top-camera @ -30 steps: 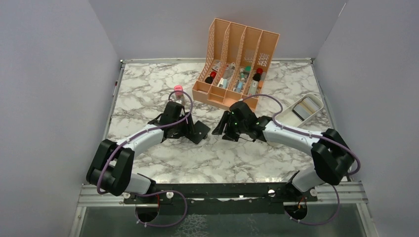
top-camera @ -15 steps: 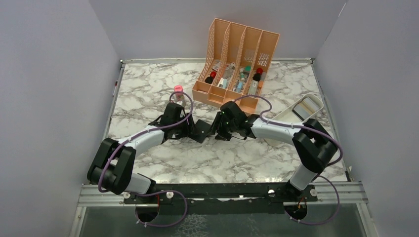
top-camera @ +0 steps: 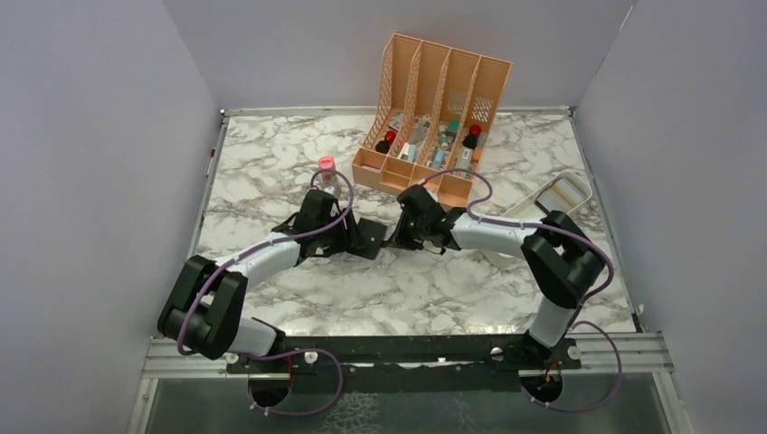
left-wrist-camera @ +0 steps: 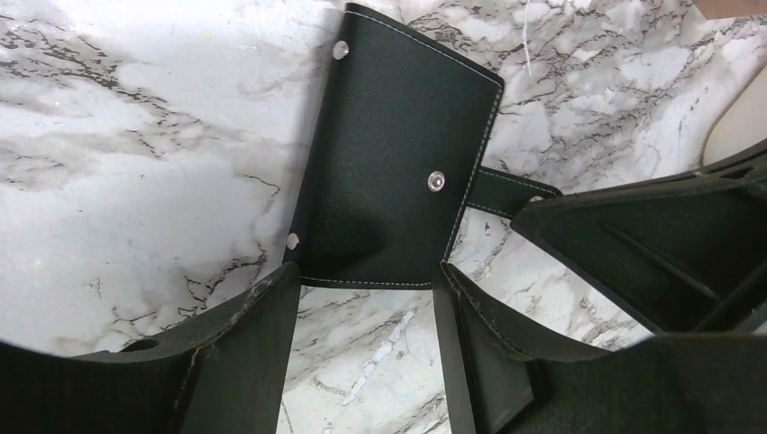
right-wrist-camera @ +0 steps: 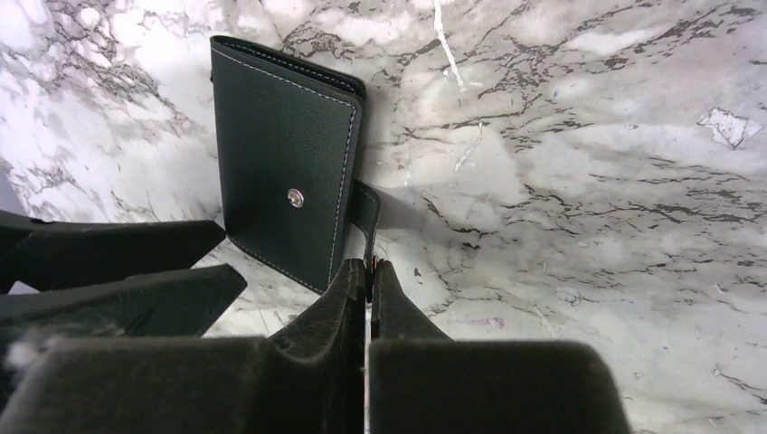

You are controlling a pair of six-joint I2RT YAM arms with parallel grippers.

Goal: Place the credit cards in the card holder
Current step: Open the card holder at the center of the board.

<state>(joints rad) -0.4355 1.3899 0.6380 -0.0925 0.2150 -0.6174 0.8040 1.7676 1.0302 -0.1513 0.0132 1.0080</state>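
Observation:
The card holder [top-camera: 369, 237] is a black wallet lying folded shut on the marble between my two grippers. In the right wrist view the card holder [right-wrist-camera: 285, 199] shows a snap stud, and its short strap [right-wrist-camera: 364, 208] runs into my right gripper [right-wrist-camera: 369, 267], which is shut on that strap. My left gripper [left-wrist-camera: 366, 271] stands open at the near edge of the card holder [left-wrist-camera: 389, 154], with only marble between its fingers. Flat greyish credit cards [top-camera: 561, 193] lie in a white tray at the right.
The white tray [top-camera: 586, 185] sits by the right wall behind the right arm. An orange slotted organiser [top-camera: 434, 117] with small items stands at the back. A pink-capped bottle [top-camera: 326, 168] stands just behind my left gripper.
My right gripper has slid left up to the wallet and shut on its strap. The left gripper has barely moved and stays open.

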